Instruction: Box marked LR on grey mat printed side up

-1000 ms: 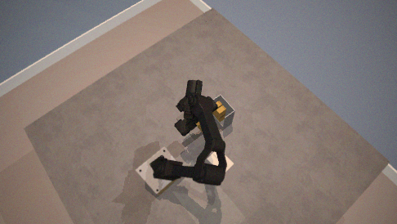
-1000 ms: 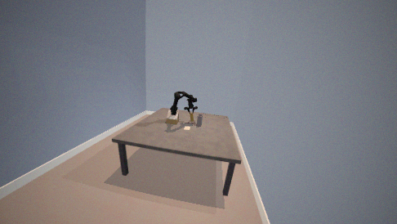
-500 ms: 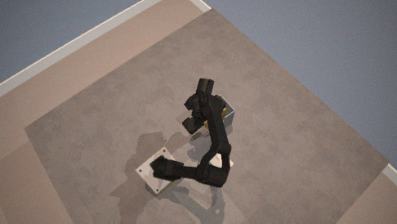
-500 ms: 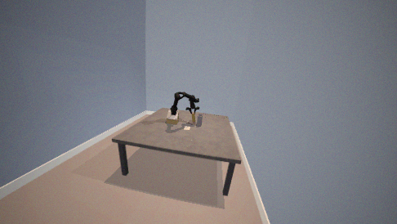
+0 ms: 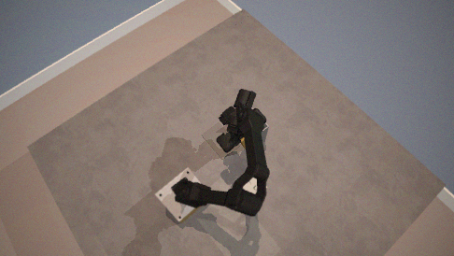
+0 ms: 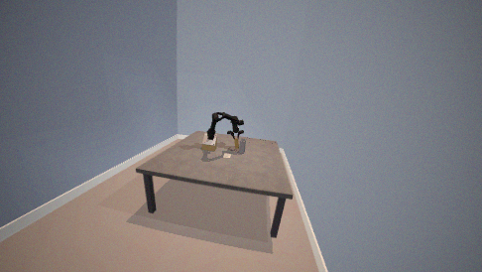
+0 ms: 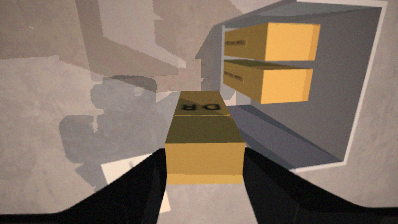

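The black parallel-jaw gripper (image 5: 229, 129) (image 6: 236, 135) (image 7: 204, 155) points down, its fingers clamped on the sides of an upright golden-yellow rectangular box (image 6: 237, 144) (image 7: 204, 130). The print on it shows upside down in the wrist view, one letter rounded, the other like an R; whether this is the LR box I cannot tell. Just beside the gripper, right in the wrist view, a grey open-topped bin (image 5: 266, 133) (image 7: 365, 82) holds two upright yellow boxes (image 7: 292, 42) (image 7: 286, 85), codes unreadable. Near the gripper, on the other side, lies a flat white card (image 5: 250, 185) (image 6: 227, 156) (image 7: 125, 170). Farther off, the black jointed arm (image 5: 256, 149) (image 6: 226, 116) arches high from its bolted white base plate (image 5: 168, 192), elbow bent, forearm reaching over and wrist dropping
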